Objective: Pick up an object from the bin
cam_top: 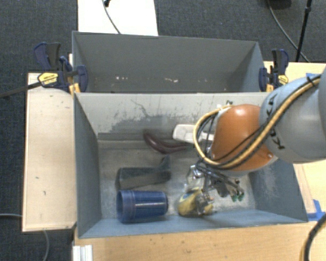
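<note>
One gripper (205, 188) low in the grey metal bin (87, 162), front right | just above a crumpled yellow lump (193, 204) on the floor | grip state: cannot tell | blue plastic cylinder (142, 205) lying nearby, apart

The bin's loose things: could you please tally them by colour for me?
Blue: 1, cylinder
Dark grey: 1, wedge-shaped block
Maroon: 1, curved piece
White: 1, partly hidden piece
Yellow: 1, lump
Total: 5 that I can make out
</note>
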Action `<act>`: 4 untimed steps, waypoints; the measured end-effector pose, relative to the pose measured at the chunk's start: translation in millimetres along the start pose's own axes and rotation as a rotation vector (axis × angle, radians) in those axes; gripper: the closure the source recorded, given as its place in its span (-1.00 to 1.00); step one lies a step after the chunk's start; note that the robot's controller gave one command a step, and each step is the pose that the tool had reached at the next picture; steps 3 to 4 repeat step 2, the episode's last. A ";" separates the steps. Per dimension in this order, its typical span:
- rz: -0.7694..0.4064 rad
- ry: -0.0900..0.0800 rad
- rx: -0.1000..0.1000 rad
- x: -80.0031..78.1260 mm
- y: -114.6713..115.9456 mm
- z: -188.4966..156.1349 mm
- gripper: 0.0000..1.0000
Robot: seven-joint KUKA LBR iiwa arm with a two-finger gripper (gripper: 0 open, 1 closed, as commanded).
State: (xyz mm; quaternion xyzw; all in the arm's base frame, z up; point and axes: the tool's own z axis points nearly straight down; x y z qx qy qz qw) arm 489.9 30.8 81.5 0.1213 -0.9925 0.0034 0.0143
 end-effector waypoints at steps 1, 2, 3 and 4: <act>0.001 -0.007 -0.001 -0.6 0.8 2.4 1.00; -0.075 -0.033 -0.002 -0.8 -4.4 -136.4 1.00; -0.075 -0.033 -0.002 -0.8 -4.4 -136.4 1.00; -0.075 -0.033 -0.002 -0.8 -4.4 -136.4 1.00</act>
